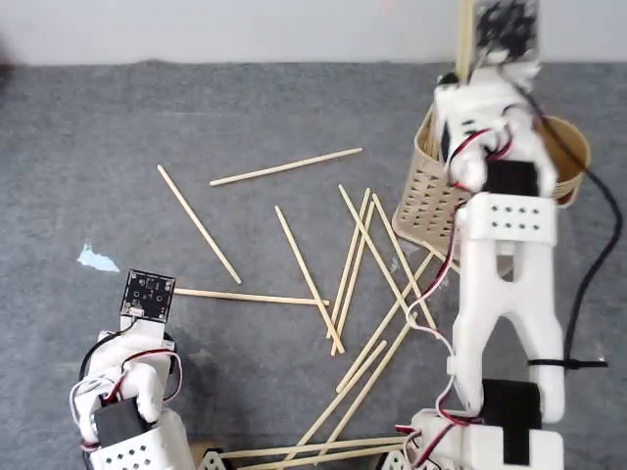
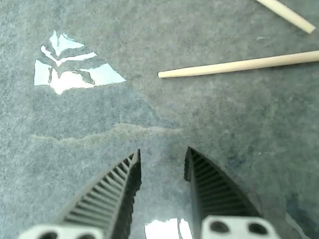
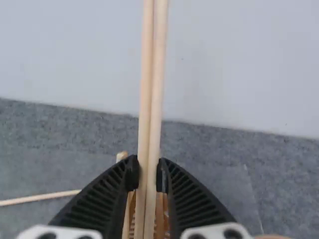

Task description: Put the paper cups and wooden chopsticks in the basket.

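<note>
Grey felt-covered table (image 1: 245, 117) bearing a tan perforated wicker basket (image 1: 431, 201). Directly above the basket, the right gripper (image 3: 147, 174) has its jaws clamped on two upright pale wooden chopsticks (image 3: 152, 74). Well apart from the basket, the left gripper (image 2: 162, 162) has its jaws parted, holding nothing. Further loose chopsticks (image 1: 304, 266) lie scattered beside the basket.

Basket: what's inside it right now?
The right arm covers most of the opening of the basket, so its contents are hidden. The right gripper holds two chopsticks upright over it; whether their lower ends reach inside cannot be seen.
</note>
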Tool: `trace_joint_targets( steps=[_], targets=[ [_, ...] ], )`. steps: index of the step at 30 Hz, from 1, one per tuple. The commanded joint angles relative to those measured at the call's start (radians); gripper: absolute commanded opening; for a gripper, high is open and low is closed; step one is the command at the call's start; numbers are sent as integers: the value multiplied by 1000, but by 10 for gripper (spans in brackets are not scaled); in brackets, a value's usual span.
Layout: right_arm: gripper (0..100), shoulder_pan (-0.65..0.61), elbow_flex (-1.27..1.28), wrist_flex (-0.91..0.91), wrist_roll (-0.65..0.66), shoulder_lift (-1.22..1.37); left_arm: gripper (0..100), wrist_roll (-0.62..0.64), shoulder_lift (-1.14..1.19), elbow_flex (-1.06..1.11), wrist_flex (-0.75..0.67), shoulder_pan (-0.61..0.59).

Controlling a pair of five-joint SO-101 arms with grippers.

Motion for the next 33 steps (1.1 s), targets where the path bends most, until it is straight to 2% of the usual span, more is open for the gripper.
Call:
trace_joint_targets(
  steps=[1,5,10,16,25,33],
  targets=[
    [8,1,138,-148,-5,-131,137,6,-8,-12,6,5],
    [17,-13,212,-163,-5,-188,137,6,-8,-12,6,5],
    [138,-21,195,-39,-9,-202,137,6,-8,-12,6,5],
    [147,-56,86,147,-14,-272,137,6,-8,-12,6,5],
    [147,-272,72,493,-12,-467,137,6,-8,-12,6,5],
    [150,-447,72,653,-12,-294,137,6,-8,-12,6,5]
  ],
)
